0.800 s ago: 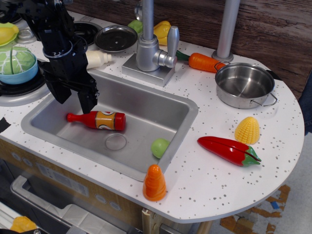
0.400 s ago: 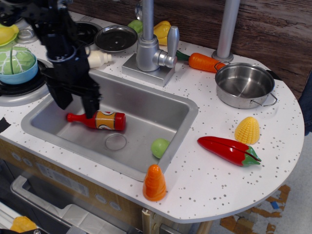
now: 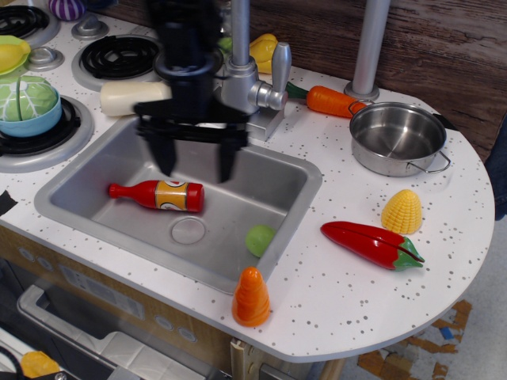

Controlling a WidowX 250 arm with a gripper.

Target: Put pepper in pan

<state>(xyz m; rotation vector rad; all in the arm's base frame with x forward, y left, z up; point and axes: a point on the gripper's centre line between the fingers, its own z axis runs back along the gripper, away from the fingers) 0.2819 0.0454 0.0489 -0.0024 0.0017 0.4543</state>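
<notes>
The glossy red pepper (image 3: 371, 242) with a green stem cap lies flat on the white speckled counter at the right, in front of a yellow corn piece. The shiny steel pan (image 3: 396, 137) stands empty at the back right of the counter. My black gripper (image 3: 195, 165) hangs above the sink, blurred by motion, with its two fingers spread wide and nothing between them. It is well to the left of the pepper and the pan.
A red ketchup bottle (image 3: 159, 194) and a green ball (image 3: 260, 238) lie in the sink (image 3: 269, 186). The faucet (image 3: 247, 75) stands behind the gripper. A carrot (image 3: 331, 100), corn (image 3: 402, 211) and an orange cone (image 3: 251, 297) are on the counter. A stove with a bowl (image 3: 28, 107) is at the left.
The gripper has swept to the right, from over the sink's left end by the ketchup bottle's neck to over the sink's middle near the faucet. It stays open. The objects have not moved.
</notes>
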